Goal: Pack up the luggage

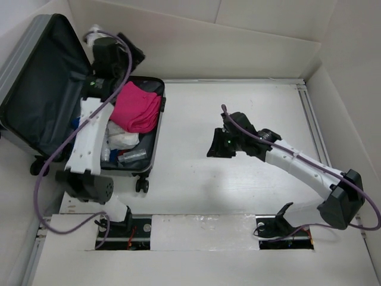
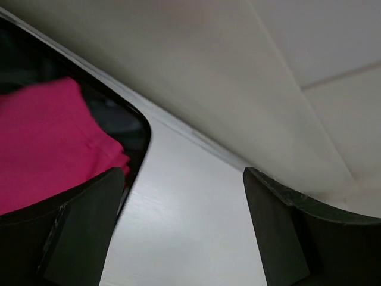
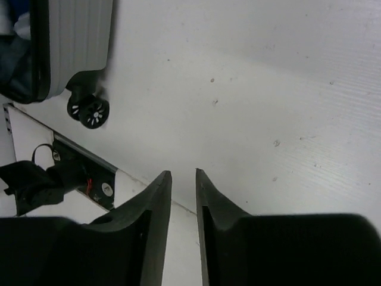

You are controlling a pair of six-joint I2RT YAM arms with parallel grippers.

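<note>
The luggage (image 1: 36, 89), a silver-grey suitcase, lies open at the far left, its dark-lined lid propped up. Its lower half (image 1: 156, 128) holds a pink cloth (image 1: 137, 107), a white bag (image 1: 122, 140) and a clear bottle (image 1: 132, 157). My left gripper (image 1: 132, 58) hovers over the suitcase's far end, open and empty. In the left wrist view (image 2: 183, 173) the pink cloth (image 2: 47, 143) lies to its left. My right gripper (image 1: 215, 149) is over the bare table, jaws almost together with nothing between them (image 3: 183, 173). The suitcase shell (image 3: 80, 36) shows there too.
White walls (image 1: 238, 47) enclose the table at the back and right. A black suitcase wheel (image 1: 141, 185) sticks out near the left arm's base, and shows in the right wrist view (image 3: 89, 111). Cable slots (image 1: 280, 229) lie at the near edge.
</note>
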